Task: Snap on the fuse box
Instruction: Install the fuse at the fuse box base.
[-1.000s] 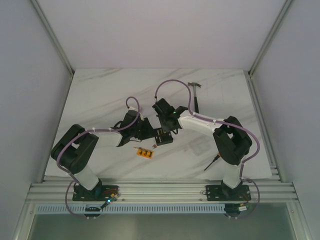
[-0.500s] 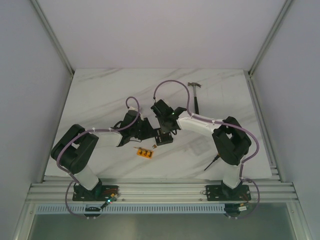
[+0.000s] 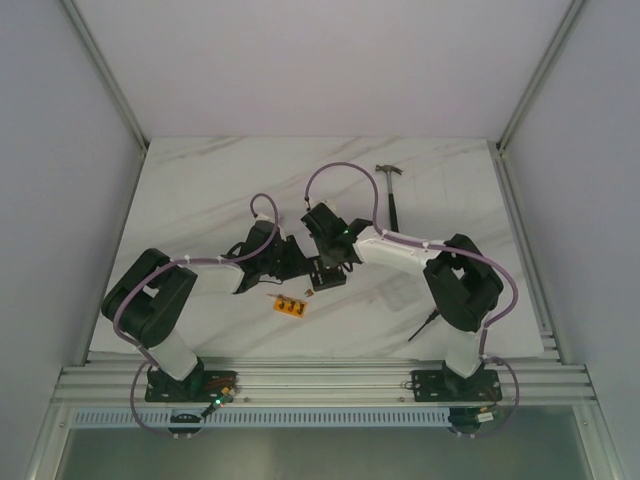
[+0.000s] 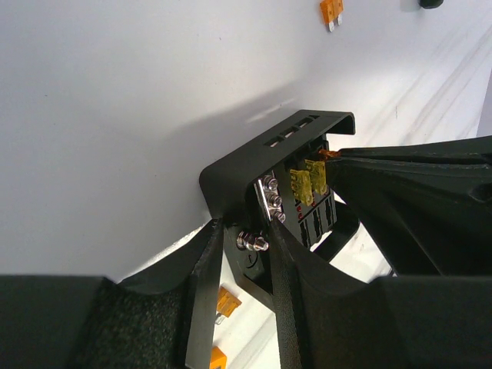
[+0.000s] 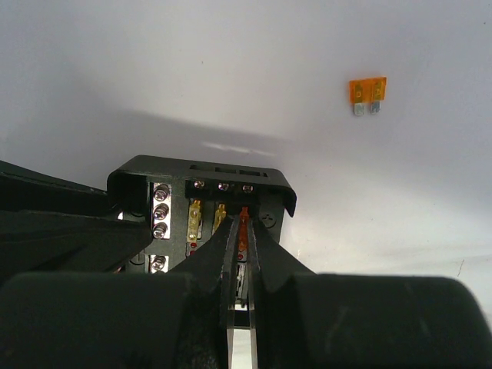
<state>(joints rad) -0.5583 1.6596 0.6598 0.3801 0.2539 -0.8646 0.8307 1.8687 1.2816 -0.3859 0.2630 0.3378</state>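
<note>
The fuse box [image 3: 329,274] is a small black box in the middle of the table, with both grippers at it. In the left wrist view the fuse box [image 4: 254,157] stands tilted, with two yellow fuses [image 4: 307,181] in its slots. My left gripper [image 4: 246,250] is shut on its screw-terminal edge, one finger on each side. In the right wrist view my right gripper [image 5: 243,229] is shut on an orange fuse [image 5: 244,220] that sits in a slot of the fuse box [image 5: 201,171], next to the yellow ones.
An orange strip with dark dots [image 3: 291,305] lies just in front of the box, with a tiny loose fuse [image 3: 308,294] beside it. Another loose orange fuse [image 5: 367,91] lies on the table beyond the box. A hammer [image 3: 391,190] lies at the back right, a thin dark tool [image 3: 425,326] at the front right.
The right arm has eased slightly to the left. Both grippers stay at the fuse box with the same holds.
</note>
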